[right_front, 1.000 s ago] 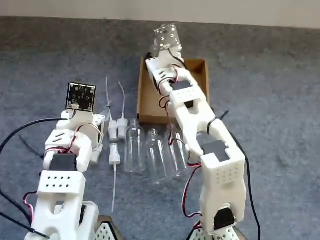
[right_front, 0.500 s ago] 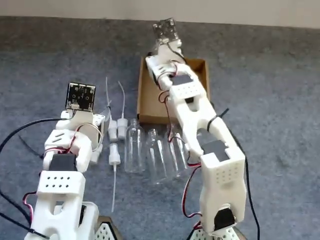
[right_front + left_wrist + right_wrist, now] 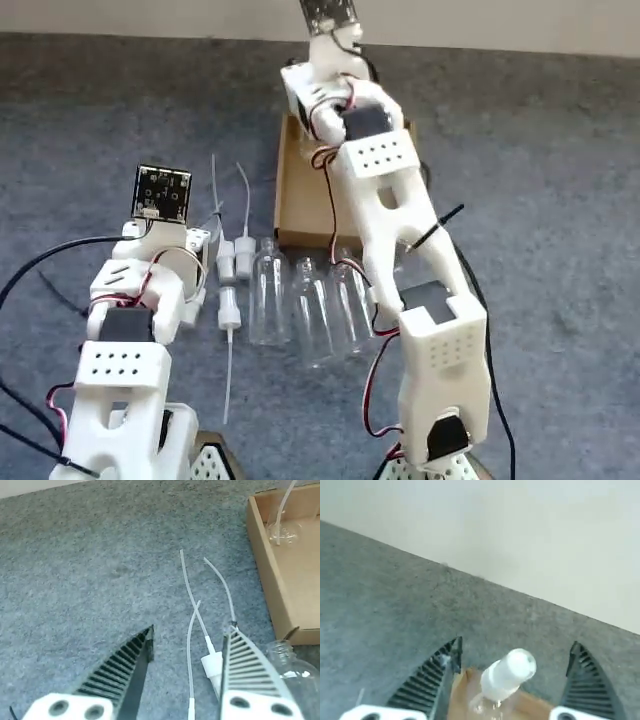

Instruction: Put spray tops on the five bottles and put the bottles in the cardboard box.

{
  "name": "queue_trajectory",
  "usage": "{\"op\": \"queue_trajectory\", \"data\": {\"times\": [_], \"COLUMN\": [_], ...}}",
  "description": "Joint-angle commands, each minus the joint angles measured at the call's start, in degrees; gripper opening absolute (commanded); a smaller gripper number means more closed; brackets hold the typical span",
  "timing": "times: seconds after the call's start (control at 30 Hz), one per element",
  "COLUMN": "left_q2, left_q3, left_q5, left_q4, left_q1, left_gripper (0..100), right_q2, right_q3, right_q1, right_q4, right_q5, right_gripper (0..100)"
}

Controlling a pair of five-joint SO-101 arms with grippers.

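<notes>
1. Capped bottle [image 3: 509, 672]: clear body with a white spray top. It sits inside the cardboard box [image 3: 295, 205] at the far end, top uppermost as far as I can judge.
2. Right gripper [image 3: 515, 647]: it hovers above the box's far end with its jaws wide apart. The bottle's top sits between them and touches neither.
3. Uncapped bottles [image 3: 268, 290]: four, clear and without tops. They lie side by side on the carpet [image 3: 560, 180] just off the box's near wall, necks toward the box and long axes running back toward the arm bases. The right arm spans above them.
4. Spray tops [image 3: 228, 258]: white, with long thin tubes, all but one pointing away alongside the box. They lie beside the uncapped bottles, off the box's near corner on the left arm's side.
5. Left gripper [image 3: 190, 630]: jaws apart and empty, it hangs directly over the spray tops. It looks the nearer arm for taking up the next top.
</notes>
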Motion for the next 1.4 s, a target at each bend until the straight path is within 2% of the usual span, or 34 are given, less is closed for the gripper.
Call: {"op": "queue_trajectory", "data": {"times": [0.0,0.37,0.47,0.57,0.67,0.97,1.37], "left_q2": [0.4,0.4,0.5,0.5,0.5,0.5,0.5], "left_q3": [-0.2,-0.1,-0.1,0.0,0.0,0.0,0.0], "left_q5": [0.4,0.4,0.4,0.4,0.4,0.4,0.4], "left_q4": [-1.7,-1.7,-1.7,-1.7,-1.7,-1.7,-1.7], "left_q1": [-0.4,-0.4,-0.4,-0.4,-0.4,-0.4,-0.4], "left_gripper": [21,21,21,21,21,21,21], "right_q2": [-0.9,-0.9,-1.8,-4.7,-12.3,-47.2,-91.8], "right_q3": [-11.1,-37.6,-43.5,-39.6,-28.9,18.0,85.3], "right_q1": [-0.5,-1.0,0.3,3.0,3.2,3.0,3.2], "right_q4": [11.8,56.9,58.5,58.6,58.6,54.8,21.1], "right_q5": [0.4,0.5,0.5,0.5,0.5,0.7,3.4], "right_gripper": [27.2,27.1,27.1,27.1,27.1,27.5,27.5]}}
